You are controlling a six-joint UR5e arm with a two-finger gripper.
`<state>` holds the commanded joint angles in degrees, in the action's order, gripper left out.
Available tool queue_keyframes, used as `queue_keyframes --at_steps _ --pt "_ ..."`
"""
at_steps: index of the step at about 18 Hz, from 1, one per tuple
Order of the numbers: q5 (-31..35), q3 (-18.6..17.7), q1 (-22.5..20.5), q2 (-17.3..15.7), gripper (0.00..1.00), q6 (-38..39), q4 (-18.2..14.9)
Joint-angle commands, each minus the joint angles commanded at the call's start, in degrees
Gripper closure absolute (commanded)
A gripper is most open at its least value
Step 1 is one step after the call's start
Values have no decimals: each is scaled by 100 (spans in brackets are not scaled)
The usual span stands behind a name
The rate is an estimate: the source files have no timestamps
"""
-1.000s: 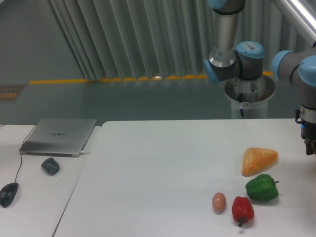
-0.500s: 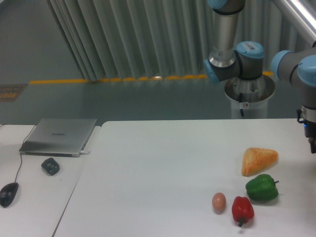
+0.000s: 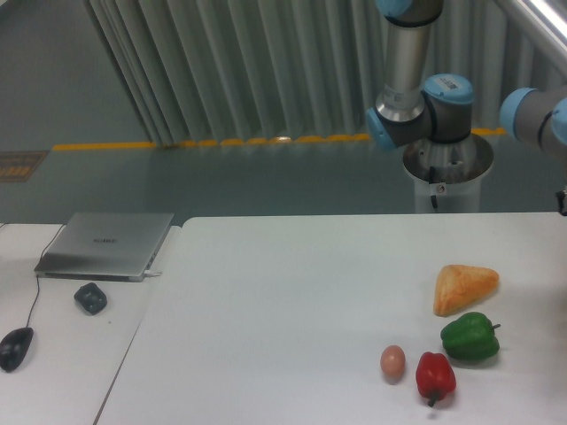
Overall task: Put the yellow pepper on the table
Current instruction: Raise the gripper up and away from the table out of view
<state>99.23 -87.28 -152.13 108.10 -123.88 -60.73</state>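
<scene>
The yellow pepper is out of view. The white table (image 3: 283, 292) fills the lower part of the camera view. The robot arm (image 3: 443, 106) stands behind the table at the upper right, and its wrist runs off the right edge of the frame. The gripper itself is outside the frame, so its state and anything it may hold are hidden.
At the table's right front lie a green pepper (image 3: 469, 336), a red pepper (image 3: 435, 375), an egg (image 3: 392, 361) and a triangular pastry (image 3: 464, 287). A smaller desk on the left carries a closed laptop (image 3: 104, 244), a dark small object (image 3: 89, 297) and a mouse (image 3: 15, 346).
The arm's wrist at the right edge has moved right and up, sliding almost fully out of the frame. The objects on the table have not moved.
</scene>
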Motion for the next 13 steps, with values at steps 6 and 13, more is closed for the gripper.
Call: queue_keyframes --at_steps 6,13 --pt "0 440 -379 562 0 -2122 35" --pt "176 308 -502 809 0 -2105 185"
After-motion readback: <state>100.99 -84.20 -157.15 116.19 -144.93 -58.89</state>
